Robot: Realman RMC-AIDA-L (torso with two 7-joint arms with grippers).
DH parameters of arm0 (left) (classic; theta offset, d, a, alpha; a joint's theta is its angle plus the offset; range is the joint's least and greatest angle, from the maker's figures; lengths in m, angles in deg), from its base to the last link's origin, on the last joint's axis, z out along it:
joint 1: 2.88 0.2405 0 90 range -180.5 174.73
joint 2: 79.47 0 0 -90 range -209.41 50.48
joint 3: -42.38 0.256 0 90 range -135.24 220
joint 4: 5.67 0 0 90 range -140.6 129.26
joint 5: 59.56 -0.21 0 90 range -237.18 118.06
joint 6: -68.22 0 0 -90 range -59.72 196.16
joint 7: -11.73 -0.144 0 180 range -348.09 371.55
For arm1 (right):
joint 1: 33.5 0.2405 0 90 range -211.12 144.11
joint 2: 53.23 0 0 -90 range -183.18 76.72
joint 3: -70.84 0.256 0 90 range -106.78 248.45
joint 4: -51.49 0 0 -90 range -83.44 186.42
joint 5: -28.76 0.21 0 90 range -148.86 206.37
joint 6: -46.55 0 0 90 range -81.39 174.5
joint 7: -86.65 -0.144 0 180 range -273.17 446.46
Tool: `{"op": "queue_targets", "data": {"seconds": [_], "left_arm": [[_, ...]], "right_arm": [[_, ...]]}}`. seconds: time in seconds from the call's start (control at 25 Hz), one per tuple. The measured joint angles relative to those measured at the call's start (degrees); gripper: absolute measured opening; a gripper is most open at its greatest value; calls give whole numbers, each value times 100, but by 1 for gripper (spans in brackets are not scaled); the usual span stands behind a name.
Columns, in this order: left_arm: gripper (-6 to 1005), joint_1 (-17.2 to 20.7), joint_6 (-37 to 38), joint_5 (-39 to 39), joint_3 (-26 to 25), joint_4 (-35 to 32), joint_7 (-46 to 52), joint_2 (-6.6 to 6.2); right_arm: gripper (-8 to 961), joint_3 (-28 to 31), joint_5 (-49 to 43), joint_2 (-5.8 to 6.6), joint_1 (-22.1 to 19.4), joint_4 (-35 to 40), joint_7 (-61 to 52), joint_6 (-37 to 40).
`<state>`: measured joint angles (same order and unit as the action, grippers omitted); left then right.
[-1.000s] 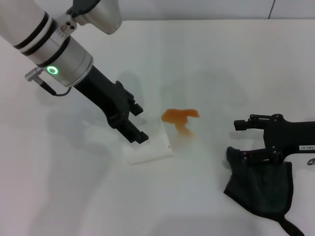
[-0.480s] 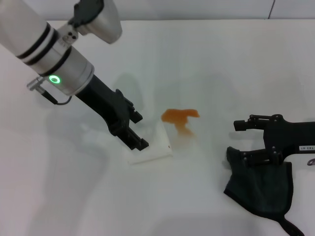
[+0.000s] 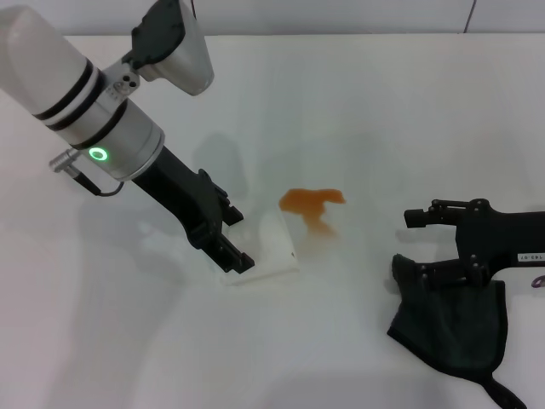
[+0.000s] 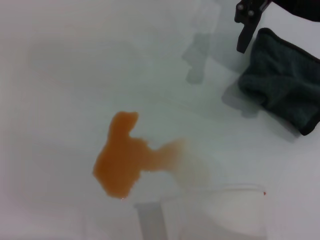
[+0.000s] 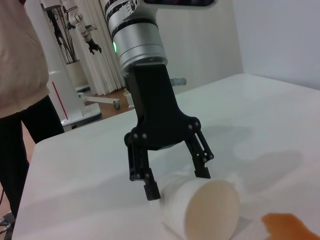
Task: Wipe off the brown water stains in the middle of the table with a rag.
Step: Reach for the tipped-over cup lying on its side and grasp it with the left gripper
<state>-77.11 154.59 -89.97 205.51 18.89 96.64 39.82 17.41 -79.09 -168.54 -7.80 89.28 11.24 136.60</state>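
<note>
Nearest, at the right, the rag (image 3: 451, 328) lies crumpled on the table (image 3: 383, 111), a soft dark greenish-black cloth with a stitched edge and a thin strap trailing toward the near edge. The right gripper (image 3: 410, 243) sits just above its far end: angular black fingers spread apart, the nearer one touching or almost touching the cloth, the farther one over bare table. It grips no fabric.

Left of that, near the table's middle, lie the stains (image 3: 312, 204): a glossy, translucent orange-brown blotch with an irregular outline and a paler, thinner smear running toward the near side. The left wrist view shows the blotch (image 4: 125, 157) with its washed-out tail and the rag (image 4: 285, 87) well apart from it.

Just left of the stains a white cup (image 3: 260, 251) lies on its side, smooth and tapered, its open mouth showing a pale cream inside in the right wrist view (image 5: 207, 207). The left gripper (image 3: 232, 239), matte black on a white and silver arm with a green ring light, has its jaws apart at the cup's left end.

The table is a plain, smooth white surface stretching far beyond all of it.
</note>
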Motion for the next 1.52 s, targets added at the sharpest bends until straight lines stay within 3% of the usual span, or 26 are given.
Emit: {"op": "queue_targets", "data": {"seconds": [0.44,1.52], "left_arm": [[845,48,-380,5,0,-270,78,7],[846,42,-500,-62,0,-414,139,7]], "right_arm": [[855,-2,0,0,-30,1,6,-5],[853,-2,0,0,-37,-4,8,-16]]}}
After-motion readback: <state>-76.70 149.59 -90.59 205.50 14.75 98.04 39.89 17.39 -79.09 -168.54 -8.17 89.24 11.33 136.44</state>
